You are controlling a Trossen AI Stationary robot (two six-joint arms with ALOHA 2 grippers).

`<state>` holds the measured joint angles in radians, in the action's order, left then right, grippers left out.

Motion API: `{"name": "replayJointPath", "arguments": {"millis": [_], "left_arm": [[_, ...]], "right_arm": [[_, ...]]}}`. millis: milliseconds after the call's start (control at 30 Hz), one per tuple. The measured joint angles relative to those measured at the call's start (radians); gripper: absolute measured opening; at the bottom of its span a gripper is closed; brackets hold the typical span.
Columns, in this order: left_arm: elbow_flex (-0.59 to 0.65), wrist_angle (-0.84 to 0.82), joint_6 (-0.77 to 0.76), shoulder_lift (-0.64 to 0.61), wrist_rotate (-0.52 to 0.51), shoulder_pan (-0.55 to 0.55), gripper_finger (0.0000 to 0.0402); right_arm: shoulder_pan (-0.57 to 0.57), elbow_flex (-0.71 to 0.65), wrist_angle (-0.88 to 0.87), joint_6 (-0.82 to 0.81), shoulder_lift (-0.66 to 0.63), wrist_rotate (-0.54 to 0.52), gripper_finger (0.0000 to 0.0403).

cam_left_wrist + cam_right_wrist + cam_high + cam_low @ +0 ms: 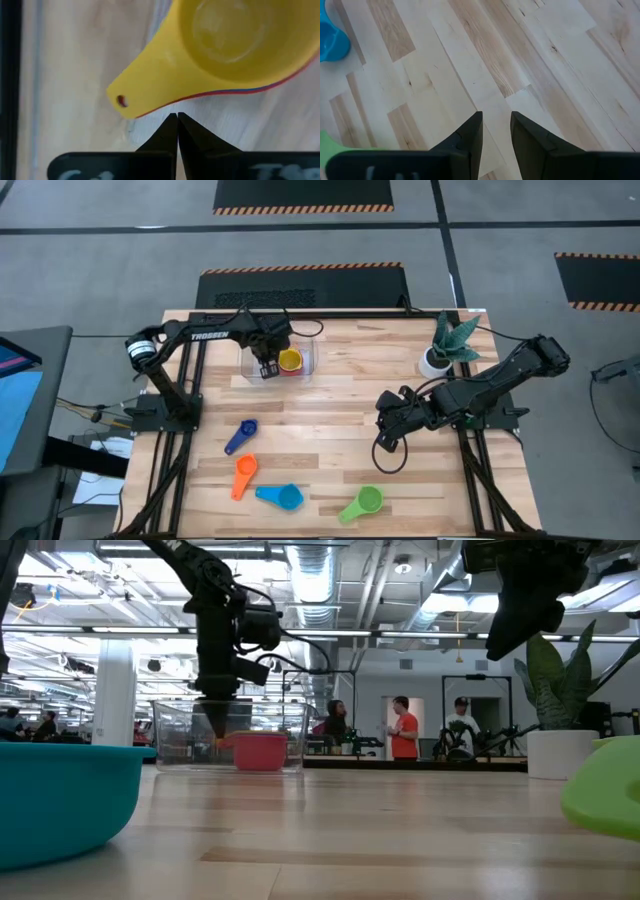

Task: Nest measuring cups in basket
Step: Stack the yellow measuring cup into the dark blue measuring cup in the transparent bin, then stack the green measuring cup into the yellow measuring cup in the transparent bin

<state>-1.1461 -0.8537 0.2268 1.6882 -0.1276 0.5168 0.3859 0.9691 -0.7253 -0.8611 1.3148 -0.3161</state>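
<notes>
Hovering inside the clear basket (303, 366) at the far middle of the worktop (330, 435), the left gripper (266, 370) has its fingers (170, 131) pressed fully together with nothing between them, their tips just beside the handle of the yellow measuring cup (220, 47). That yellow cup sits nested on top of others in the basket: thin red and blue rims show beneath its edge in the left wrist view, and the low view shows a red cup (260, 752) at the base of the stack behind the see-through wall. The right gripper (385, 442) hangs above bare wood on the right half of the worktop, its fingers (472, 132) parted by a modest gap and empty. Four cups still lie loose on the near part of the worktop, well apart from the basket: a dark blue cup (240, 436) nearest the basket, an orange cup (243, 475) just nearer the front edge, a light blue cup (281, 496) beside it, and a green cup (362, 503) further right, closest to the right gripper. A potted plant (447, 346) in a white pot stands at the far right corner. In the room beyond the worktop, the low view shows several people (403, 728) standing.
</notes>
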Motion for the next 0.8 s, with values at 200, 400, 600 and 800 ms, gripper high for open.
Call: {"name": "replayJointPath", "arguments": {"millis": [200,400,600,800], "left_arm": [[-0.004,-0.030,-0.029,0.000,0.017,0.012,0.0000],[-0.113,-0.241,-0.118,0.000,0.112,-0.017,0.0000],[-0.326,-0.488,-0.287,0.000,0.288,-0.109,0.0000],[-0.373,-0.461,-0.374,-0.006,0.330,-0.273,0.0000]], "right_arm": [[0.000,0.000,0.001,-0.002,0.000,0.000,0.0122],[-0.002,0.000,0.001,0.039,0.000,0.000,0.0122],[-0.024,0.000,0.023,0.065,0.000,0.005,0.0122],[-0.043,0.000,0.035,0.132,0.000,0.013,0.0122]]}}
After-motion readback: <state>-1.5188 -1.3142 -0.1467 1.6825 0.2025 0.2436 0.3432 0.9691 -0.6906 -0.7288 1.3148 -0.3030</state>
